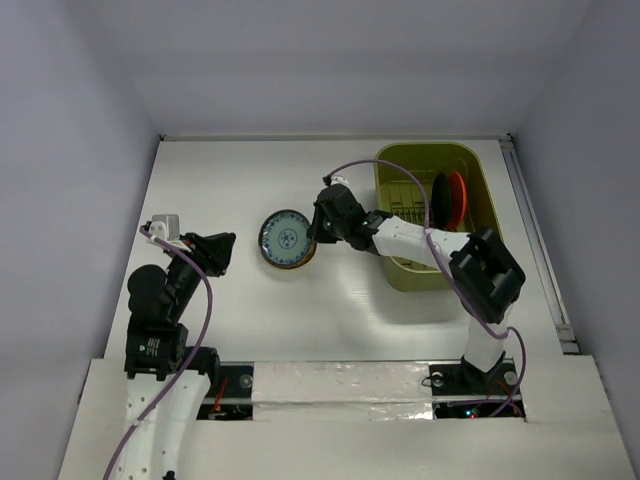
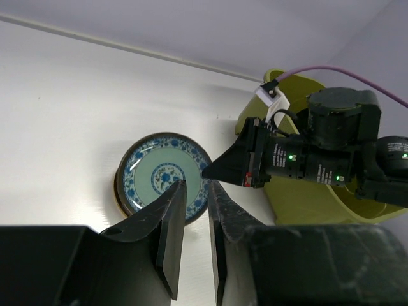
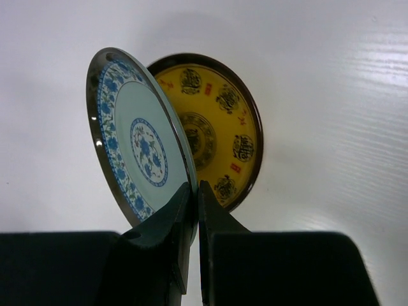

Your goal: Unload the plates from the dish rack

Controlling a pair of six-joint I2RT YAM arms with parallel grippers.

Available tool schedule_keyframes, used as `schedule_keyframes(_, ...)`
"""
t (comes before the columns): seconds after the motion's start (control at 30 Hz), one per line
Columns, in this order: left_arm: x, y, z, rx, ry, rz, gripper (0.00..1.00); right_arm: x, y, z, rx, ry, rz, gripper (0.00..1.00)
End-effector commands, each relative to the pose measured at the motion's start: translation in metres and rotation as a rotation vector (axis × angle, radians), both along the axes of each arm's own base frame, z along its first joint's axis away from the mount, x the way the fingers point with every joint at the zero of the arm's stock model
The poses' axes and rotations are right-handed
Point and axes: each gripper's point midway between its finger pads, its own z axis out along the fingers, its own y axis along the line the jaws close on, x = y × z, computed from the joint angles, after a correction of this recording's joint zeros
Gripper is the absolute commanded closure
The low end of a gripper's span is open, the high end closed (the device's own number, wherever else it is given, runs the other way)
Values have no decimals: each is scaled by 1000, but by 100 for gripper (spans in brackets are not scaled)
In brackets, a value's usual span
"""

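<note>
My right gripper (image 1: 318, 228) is shut on the rim of a teal patterned plate (image 3: 137, 146), left of the dish rack (image 1: 402, 275). The teal plate (image 1: 285, 238) hangs tilted over a yellow plate with a dark pattern (image 3: 217, 127) that lies flat on the table. An orange-red plate (image 1: 456, 198) stands on edge in the olive-green rack, with a dark one beside it. My left gripper (image 1: 225, 250) hovers at the left of the table. Its jaws stand a narrow gap apart with nothing between them, pointing at the teal plate (image 2: 162, 175).
The white table (image 1: 220, 180) is walled in at the back and on both sides. The right arm (image 1: 420, 240) reaches across the rack's front left corner. A purple cable (image 1: 385, 165) loops above the rack.
</note>
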Motion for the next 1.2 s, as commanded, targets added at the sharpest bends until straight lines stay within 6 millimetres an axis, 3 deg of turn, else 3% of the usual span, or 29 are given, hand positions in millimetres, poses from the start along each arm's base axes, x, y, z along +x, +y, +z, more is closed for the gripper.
schedule_keyframes(0.0,3,1,8,-2,-37,3,82,6,8,8,62,-31,-15,99)
schedule_keyframes(0.13,3,1,8,-2,-37,4,82,2,6,-4,54,-12,-16,94)
schedule_keyframes(0.33,2,1,9,-2,-39,3,81,0,-1,-11,22,1,-28,70)
schedule_keyframes(0.37,2,1,9,-2,-40,4,81,-4,1,-9,21,-2,-19,61)
schedule_keyframes(0.43,2,1,10,-3,-43,3,81,-5,-2,-9,3,-5,-15,53)
schedule_keyframes(0.57,1,1,11,-3,-48,1,81,-5,-13,1,-44,-26,-26,35)
schedule_keyframes(0.7,0,1,13,-4,-57,3,81,-8,-25,30,-114,-87,-39,32)
schedule_keyframes(0.73,-1,1,13,-4,-59,1,81,-9,-31,46,-109,-114,-49,32)
schedule_keyframes(0.8,-2,0,14,-5,-63,0,81,-9,-48,61,-150,-154,-86,38)
schedule_keyframes(0.83,-2,0,14,-7,-64,0,81,-10,-58,85,-136,-198,-109,45)
schedule_keyframes(0.87,-2,0,14,-7,-62,-5,81,-10,-69,96,-149,-228,-137,56)
schedule_keyframes(0.9,-2,-1,14,-7,-64,-9,82,-9,-91,118,-190,-282,-199,87)
schedule_keyframes(0.93,-2,-1,14,-6,-64,-9,82,-8,-99,118,-227,-291,-217,87)
schedule_keyframes(0.97,-2,-2,14,-4,-65,-12,86,-5,-119,139,-223,-320,-262,98)
schedule_keyframes(1.03,-2,-2,14,-4,-65,-14,94,-3,-148,157,-266,-353,-310,100)
schedule_keyframes(1.07,-2,-2,14,-4,-65,-14,97,3,-173,172,-262,-374,-366,100)
schedule_keyframes(1.17,-2,-1,14,-4,-66,-11,100,10,-224,175,-337,-365,-461,100)
